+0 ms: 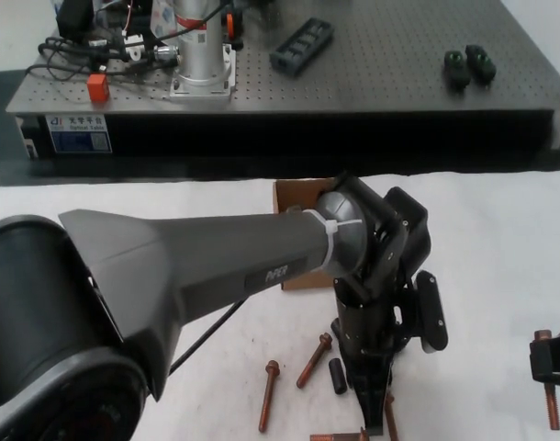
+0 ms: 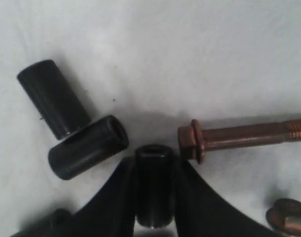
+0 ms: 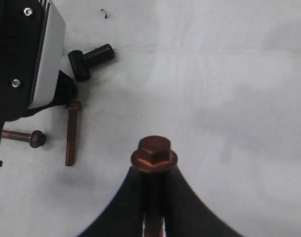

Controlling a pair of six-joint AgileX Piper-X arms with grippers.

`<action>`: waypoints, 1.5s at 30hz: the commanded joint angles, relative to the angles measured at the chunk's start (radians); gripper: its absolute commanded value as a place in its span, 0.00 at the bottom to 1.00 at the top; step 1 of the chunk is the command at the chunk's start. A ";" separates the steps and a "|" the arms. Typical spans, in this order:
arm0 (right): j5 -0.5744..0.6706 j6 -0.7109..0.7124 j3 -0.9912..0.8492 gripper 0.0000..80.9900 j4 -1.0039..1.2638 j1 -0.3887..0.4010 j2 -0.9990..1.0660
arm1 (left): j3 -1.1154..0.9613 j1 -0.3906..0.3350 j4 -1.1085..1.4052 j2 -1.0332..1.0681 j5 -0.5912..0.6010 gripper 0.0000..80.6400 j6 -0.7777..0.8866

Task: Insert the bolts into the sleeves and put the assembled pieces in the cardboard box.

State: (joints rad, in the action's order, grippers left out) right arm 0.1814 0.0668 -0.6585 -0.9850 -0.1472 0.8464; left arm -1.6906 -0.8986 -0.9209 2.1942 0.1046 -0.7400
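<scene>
Where the cloth-covered bench (image 1: 500,239) fills the near field, we log the scene from left to right. Farthest left, a loose bolt (image 1: 269,395) lies on the bench, with a second bolt (image 1: 314,360) just to its right, tilted.

Next comes the left hand (image 1: 374,409), pointing down at the bench. Its wrist view shows it closed on a gripped sleeve (image 2: 153,185). The fingers (image 2: 116,197) press on both sides, and the sleeve's open end sticks out past the fingertips. Near it lie one loose sleeve (image 2: 52,98) and another sleeve (image 2: 89,146), touching each other. A third bolt (image 2: 244,137) lies flat with its head just beside one finger.

Behind the left arm (image 1: 216,248), at its wrist, sits the cardboard box (image 1: 294,197), partly hidden; we cannot tell its contents.

Well apart, at the far right, the right hand (image 1: 548,354) is clamped on a held bolt (image 3: 154,155). The head is clear of the fingertips and the shank runs between the fingers. We cannot tell whether this bolt touches the bench.
</scene>
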 commanded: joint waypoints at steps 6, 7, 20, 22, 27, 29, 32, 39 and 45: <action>0.150 -0.010 -0.001 0.03 0.122 -0.001 -0.009 | -0.007 0.031 0.012 -0.113 -0.105 0.01 0.256; 0.171 -0.016 -0.001 0.03 0.146 -0.001 -0.009 | -0.002 0.048 0.041 -0.148 -0.050 0.01 0.319; 0.427 -0.459 0.004 0.03 0.921 0.132 -0.003 | 0.661 0.206 0.667 -0.787 0.406 0.01 0.731; 0.419 -0.528 0.004 0.03 1.057 0.202 0.005 | 0.761 0.206 0.816 -0.877 0.487 0.01 0.790; 0.410 -0.632 0.004 0.03 1.239 0.335 0.049 | 0.875 0.206 1.014 -1.009 0.601 0.01 0.910; 0.397 -0.633 0.004 0.03 1.241 0.369 0.061 | 0.879 0.206 1.011 -1.038 0.607 0.01 0.913; 0.399 -0.633 0.004 0.03 1.239 0.413 0.072 | 0.879 0.206 1.011 -1.046 0.611 0.01 0.915; 0.422 -0.633 0.004 0.03 1.231 0.441 0.075 | 0.879 0.206 1.011 -1.046 0.597 0.01 0.932; 0.422 -0.627 0.004 0.03 1.199 0.441 0.075 | 0.879 0.206 1.011 -1.046 0.554 0.01 0.948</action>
State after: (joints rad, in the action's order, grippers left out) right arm 0.5925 -0.5600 -0.6537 0.2277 0.2906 0.9215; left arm -0.8089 -0.6963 0.0727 1.1555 0.6766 0.1997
